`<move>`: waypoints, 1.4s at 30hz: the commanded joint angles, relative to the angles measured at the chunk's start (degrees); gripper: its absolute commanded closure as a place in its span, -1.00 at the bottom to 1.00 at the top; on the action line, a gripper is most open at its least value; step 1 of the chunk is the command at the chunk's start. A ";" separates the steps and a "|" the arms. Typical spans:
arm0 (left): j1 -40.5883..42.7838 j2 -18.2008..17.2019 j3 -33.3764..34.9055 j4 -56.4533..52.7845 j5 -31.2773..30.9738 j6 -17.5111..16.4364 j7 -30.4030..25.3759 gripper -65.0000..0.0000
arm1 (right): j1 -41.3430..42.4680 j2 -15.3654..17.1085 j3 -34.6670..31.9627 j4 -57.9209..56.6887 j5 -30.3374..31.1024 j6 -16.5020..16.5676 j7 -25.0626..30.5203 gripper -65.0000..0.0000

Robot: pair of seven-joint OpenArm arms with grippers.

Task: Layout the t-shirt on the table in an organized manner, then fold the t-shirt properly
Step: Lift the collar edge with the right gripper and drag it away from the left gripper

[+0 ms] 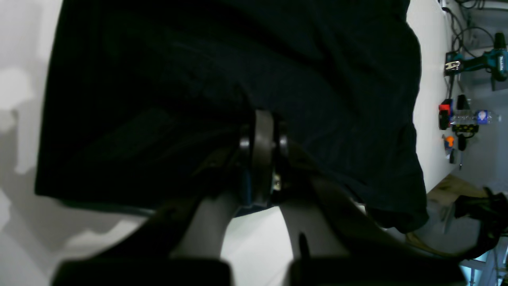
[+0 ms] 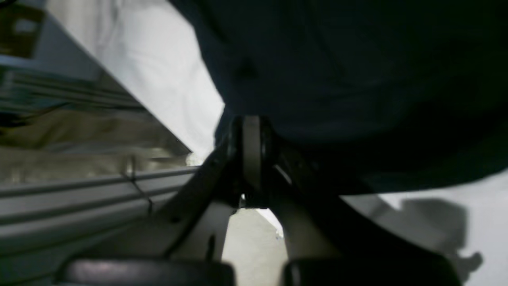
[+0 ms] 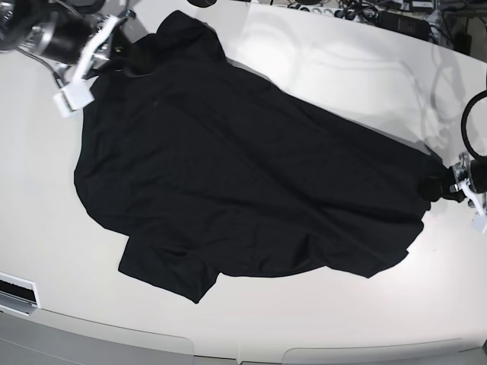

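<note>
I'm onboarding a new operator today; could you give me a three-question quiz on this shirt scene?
1. True or false: both grippers are shut on the shirt.
2. In the base view, the left gripper holds the shirt's: A) left end B) right end C) middle
3. Fill in: the shirt lies on a white ____.

Key:
1. False; the right gripper is empty above the far corner, the left gripper pinches the opposite edge.
2. B
3. table

The shirt (image 3: 243,182) is soft matt black cloth, creased in places. The desk (image 3: 342,68) is smooth, glossy white, reflecting faint light.
</note>
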State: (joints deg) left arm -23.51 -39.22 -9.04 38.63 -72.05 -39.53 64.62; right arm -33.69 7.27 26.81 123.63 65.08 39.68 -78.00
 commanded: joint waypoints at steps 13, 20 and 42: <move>-1.27 -1.42 -0.52 0.74 -1.60 -0.47 -0.24 1.00 | -2.78 0.07 1.79 -16.50 -12.81 -3.72 12.92 -0.17; -1.27 -1.42 -0.52 0.74 -1.62 -0.47 -0.24 1.00 | 0.68 0.04 1.55 -32.92 -9.68 -0.94 12.37 -0.16; -1.27 -1.44 -0.52 0.74 -2.08 -0.47 -0.07 1.00 | 4.31 -1.68 -0.42 -24.11 13.22 0.32 -2.00 1.00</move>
State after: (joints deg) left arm -23.51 -39.22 -9.04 38.63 -72.66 -39.53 65.01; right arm -29.23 4.95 26.17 98.74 77.08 39.70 -80.34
